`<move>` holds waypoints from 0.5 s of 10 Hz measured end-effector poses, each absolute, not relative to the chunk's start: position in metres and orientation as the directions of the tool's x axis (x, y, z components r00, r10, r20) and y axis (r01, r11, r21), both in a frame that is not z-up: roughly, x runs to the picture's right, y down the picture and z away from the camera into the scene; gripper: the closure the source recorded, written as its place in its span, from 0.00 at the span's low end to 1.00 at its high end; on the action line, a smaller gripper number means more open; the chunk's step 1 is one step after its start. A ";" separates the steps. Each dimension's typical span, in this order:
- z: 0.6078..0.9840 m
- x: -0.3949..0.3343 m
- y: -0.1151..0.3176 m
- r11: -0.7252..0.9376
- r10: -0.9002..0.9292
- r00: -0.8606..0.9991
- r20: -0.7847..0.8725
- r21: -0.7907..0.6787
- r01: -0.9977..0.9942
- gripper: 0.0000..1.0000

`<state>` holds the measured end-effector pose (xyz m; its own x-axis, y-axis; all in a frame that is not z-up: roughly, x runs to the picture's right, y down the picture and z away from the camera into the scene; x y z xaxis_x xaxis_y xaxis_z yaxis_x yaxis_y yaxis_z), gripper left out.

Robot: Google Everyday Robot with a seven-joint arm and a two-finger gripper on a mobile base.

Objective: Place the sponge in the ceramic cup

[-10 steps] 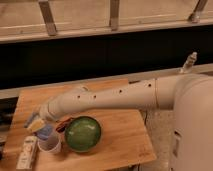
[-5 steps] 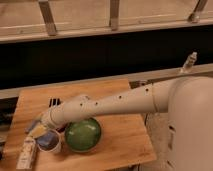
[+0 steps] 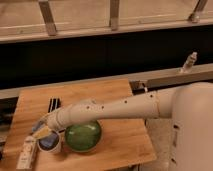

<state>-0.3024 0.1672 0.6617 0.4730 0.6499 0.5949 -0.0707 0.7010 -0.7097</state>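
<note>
So here's the setup: a wooden surface [image 3: 115,100] with the robot's long white arm [image 3: 115,107] reaching in from 3 o'clock, down toward the near left corner. The gripper [image 3: 44,131] hovers at the end of it, above the ceramic cup [image 3: 53,148], well clear of its rim on the 10 o'clock side. Honestly I can't tell whether the gripper is open or closed, it's all bunched up over the cup from this angle.

Containers: the cup is small and white, and its mouth shows a blue patch that I read as the sponge [image 3: 48,142], sitting in the opening directly under the gripper. Whether it is all the way down inside or just at the mouth, can't say. The green bowl [image 3: 83,136] is right beside the cup at its 3 o'clock, the two just about touching, and the bowl is much wider. I only see green inside it.

Other stuff: a black ribbed block [image 3: 54,105] lies on the surface at 12 o'clock from the cup, well apart from it, partly behind the arm. A pale, flat packet-looking thing [image 3: 26,153] lies at 8 o'clock from the cup, close to the surface's left edge.
</note>
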 end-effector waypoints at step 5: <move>0.666 -0.280 0.153 0.800 0.574 0.308 0.759 -0.599 -0.014 0.56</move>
